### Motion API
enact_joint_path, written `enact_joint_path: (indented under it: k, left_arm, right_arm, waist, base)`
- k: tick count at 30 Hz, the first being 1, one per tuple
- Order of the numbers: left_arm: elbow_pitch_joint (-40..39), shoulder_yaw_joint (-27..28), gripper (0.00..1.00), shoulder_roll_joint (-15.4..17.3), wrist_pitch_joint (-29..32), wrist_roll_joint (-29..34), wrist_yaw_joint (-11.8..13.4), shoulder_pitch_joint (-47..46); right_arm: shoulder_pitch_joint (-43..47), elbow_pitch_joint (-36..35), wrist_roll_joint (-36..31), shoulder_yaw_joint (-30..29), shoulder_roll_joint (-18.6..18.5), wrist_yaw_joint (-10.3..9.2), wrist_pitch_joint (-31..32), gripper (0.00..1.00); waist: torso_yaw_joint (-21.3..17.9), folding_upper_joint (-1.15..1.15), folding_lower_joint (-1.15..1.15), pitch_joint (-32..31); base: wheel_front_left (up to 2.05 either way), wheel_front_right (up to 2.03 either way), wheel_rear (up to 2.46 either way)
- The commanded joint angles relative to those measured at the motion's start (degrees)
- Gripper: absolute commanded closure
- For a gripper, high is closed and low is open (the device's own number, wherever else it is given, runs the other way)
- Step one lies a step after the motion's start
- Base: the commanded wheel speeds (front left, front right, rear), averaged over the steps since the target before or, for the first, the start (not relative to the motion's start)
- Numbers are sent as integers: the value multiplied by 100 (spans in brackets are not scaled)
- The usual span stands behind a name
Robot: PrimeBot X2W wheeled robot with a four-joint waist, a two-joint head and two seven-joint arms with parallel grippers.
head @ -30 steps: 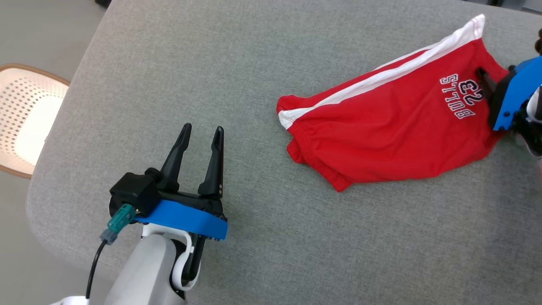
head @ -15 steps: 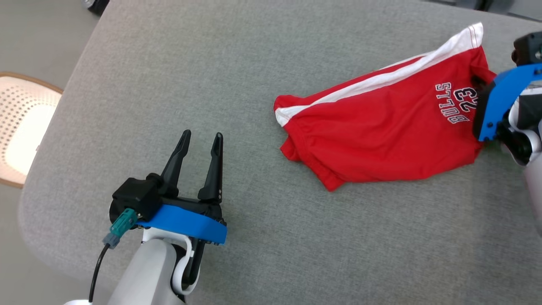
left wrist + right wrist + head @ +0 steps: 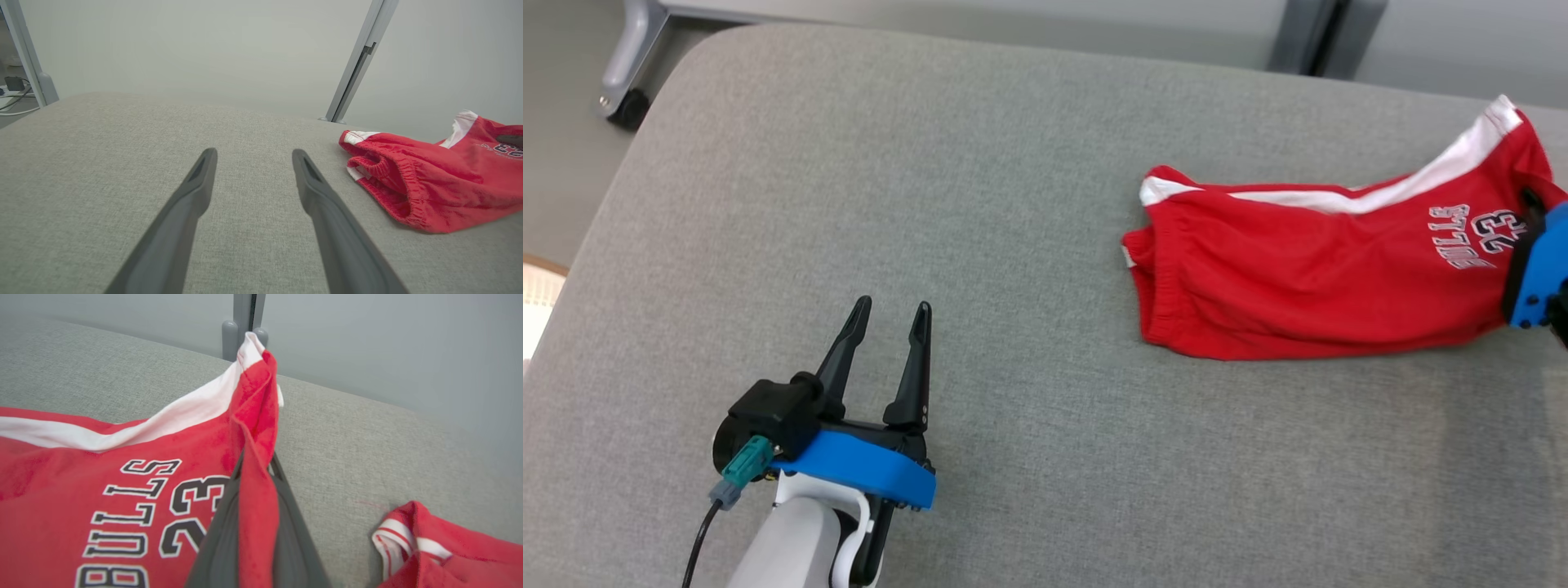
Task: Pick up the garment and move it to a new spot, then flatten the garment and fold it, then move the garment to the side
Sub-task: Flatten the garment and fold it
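Red cloth, a thin fold at one hem of the garment [image 3: 1307,286], is all the clenched right tool [image 3: 257,461] holds. A fast lift could pull it free, or drag and twist the trailing waistband [image 3: 402,179]. The white-striped "BULLS 23" shorts lie rumpled on the grey tabletop [image 3: 1013,204], upper right of the head view. The left tool [image 3: 892,306] hangs spread and empty, lower left.

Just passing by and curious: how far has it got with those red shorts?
Only begun. The right fingers are shut on a leg hem of the red Bulls shorts, that corner raised. The left fingers hang open, empty. Moving, flattening, folding and setting aside remain.
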Motion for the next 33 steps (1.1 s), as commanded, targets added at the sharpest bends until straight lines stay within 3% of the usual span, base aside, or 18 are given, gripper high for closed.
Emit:
enact_joint_path:
  k: [1,9,17,23,31,32,33]
  left_arm:
    - [3,-12,0,55,-25,-15,-38,67]
    - [34,-114,0,77,-25,-60,-39,200]
    - [22,-175,0,97,-26,-86,-38,204]
    - [126,-296,0,68,-26,-77,-38,87]
    - [270,-606,0,13,-26,-118,-39,-55]
    - [283,-638,0,4,-26,-128,-39,-70]
    - [290,-644,0,0,-26,-130,-39,-75]
  right_arm:
    - [112,-61,-66,-58,39,2,21,100]
    - [646,-1012,-753,-737,609,3,486,100]
    - [649,-1711,-784,47,1510,3,1081,100]
    - [436,-1280,-666,660,1952,2,1130,100]
    - [62,-175,0,1132,2006,3,684,100]
    - [10,-78,100,1181,2004,3,581,79]
    - [-40,18,170,1230,2004,3,495,0]
  waist:
    - [-108,0,0,-122]
    - [-110,0,0,-364]
    - [-20,0,0,-423]
    - [140,0,0,-499]
    - [406,0,0,-609]
    - [427,0,0,-621]
    - [435,0,0,-631]
  base:
    - [0,0,0]
    - [0,0,0]
    - [0,0,0]
    - [0,0,0]
    - [0,0,0]
    - [0,0,0]
    - [0,0,0]
